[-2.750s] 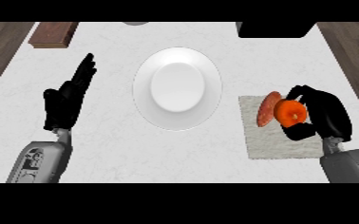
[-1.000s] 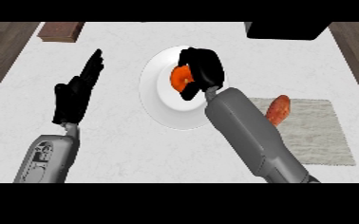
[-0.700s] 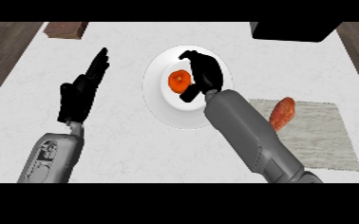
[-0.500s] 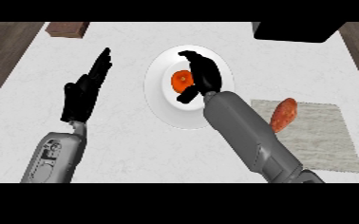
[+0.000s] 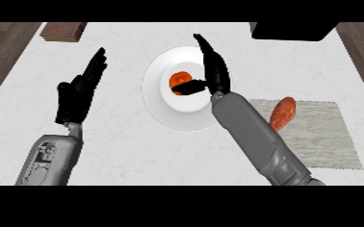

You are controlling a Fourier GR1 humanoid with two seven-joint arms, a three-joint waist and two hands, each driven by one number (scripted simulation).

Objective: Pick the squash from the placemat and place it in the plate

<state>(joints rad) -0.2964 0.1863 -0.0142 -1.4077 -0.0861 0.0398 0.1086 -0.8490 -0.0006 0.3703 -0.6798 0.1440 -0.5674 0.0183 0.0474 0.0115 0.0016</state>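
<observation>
The orange squash (image 5: 178,80) lies on the white plate (image 5: 161,107) at the counter's middle, slightly left of the plate's centre. My right hand (image 5: 215,70) stands over the plate's right half, open, fingers straight and pointing away from me. Its thumb sticks out to the left just below the squash, and no finger curls round it. The grey placemat (image 5: 320,133) lies to the right, behind my right forearm. My left hand (image 5: 78,90) rests open, fingers up, left of the plate.
A reddish-orange elongated vegetable (image 5: 283,113) lies on the placemat's left part, close to my right forearm. A brown block (image 5: 64,31) sits at the back left. A black object (image 5: 292,30) stands at the back right.
My right hand carried the squash from the placemat to the plate, then let go of it and straightened its fingers. The left hand stayed put.
</observation>
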